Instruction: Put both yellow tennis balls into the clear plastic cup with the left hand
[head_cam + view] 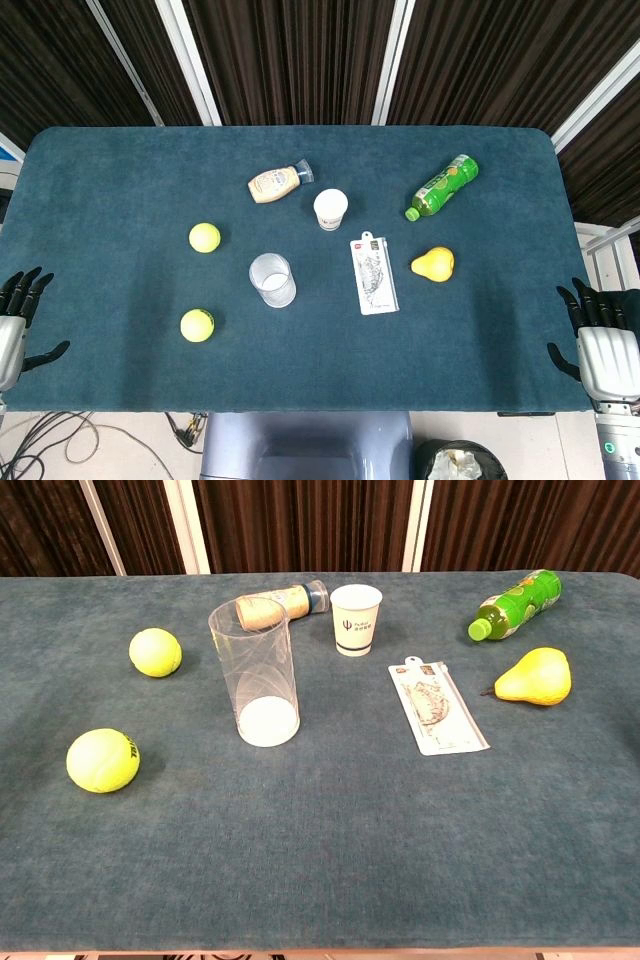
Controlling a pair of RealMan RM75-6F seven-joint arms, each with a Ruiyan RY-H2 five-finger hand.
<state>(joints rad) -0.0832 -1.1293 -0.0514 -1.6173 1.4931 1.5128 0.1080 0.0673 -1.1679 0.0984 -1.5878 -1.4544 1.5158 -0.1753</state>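
Our left hand (18, 318) hangs off the near left corner of the dark teal felt-topped table (120, 180), fingers spread, holding nothing; our right hand (600, 340) waits the same way at the opposite corner. We judge the task not yet started: the tall clear plastic cup (255, 675) stands upright and holds nothing, toward the table's middle, well away from the left hand. Two yellow tennis balls are left to move. The nearer one (102, 760) lies closest to the left hand, the farther one (155, 652) beyond it; both sit between that hand and the cup.

Counting the rest, past the cup from the left hand: one green plastic drink bottle (515, 604) lying down, one tan squeeze bottle (275, 184) on its side, one flat white packet (438, 706), one yellow pear (536, 676), one small white paper cup (356, 619).
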